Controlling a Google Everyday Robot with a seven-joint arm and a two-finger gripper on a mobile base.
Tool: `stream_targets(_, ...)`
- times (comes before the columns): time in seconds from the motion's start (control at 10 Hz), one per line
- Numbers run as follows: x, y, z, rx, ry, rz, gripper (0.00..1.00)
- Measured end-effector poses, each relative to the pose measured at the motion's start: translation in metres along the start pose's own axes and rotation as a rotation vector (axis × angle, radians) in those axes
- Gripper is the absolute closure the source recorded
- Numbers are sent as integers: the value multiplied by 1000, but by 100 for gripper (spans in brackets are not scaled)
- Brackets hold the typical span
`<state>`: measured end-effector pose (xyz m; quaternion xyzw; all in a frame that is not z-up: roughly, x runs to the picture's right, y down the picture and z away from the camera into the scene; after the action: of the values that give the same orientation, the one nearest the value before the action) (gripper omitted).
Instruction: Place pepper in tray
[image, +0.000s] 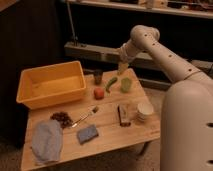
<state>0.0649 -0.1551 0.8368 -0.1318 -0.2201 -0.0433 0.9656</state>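
Observation:
The pepper (110, 83) is a slim dark green chili lying on the wooden table (107, 127) between a dark cup and a pale green cup. The tray (52, 84) is a large yellow-orange bin at the table's back left, with nothing showing inside. My gripper (121, 66) hangs from the white arm above the table's back edge, a little above and to the right of the pepper, not touching it.
A dark cup (98, 76), a pale green cup (125, 85) and a red-orange fruit (99, 93) ring the pepper. Further forward lie a fork (86, 117), a dark cluster (62, 118), a blue sponge (87, 134), a grey cloth (47, 141), a brown bar (123, 114) and a white bowl (145, 110).

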Motion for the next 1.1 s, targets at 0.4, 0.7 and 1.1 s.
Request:
stream_targets(0.4,2,8,50,-22,51,-34,20)
stream_targets(0.7,9,13,95,-64,67,-27,20)
stream_targets(1.1,22,18,147,-120,82,-5,20)
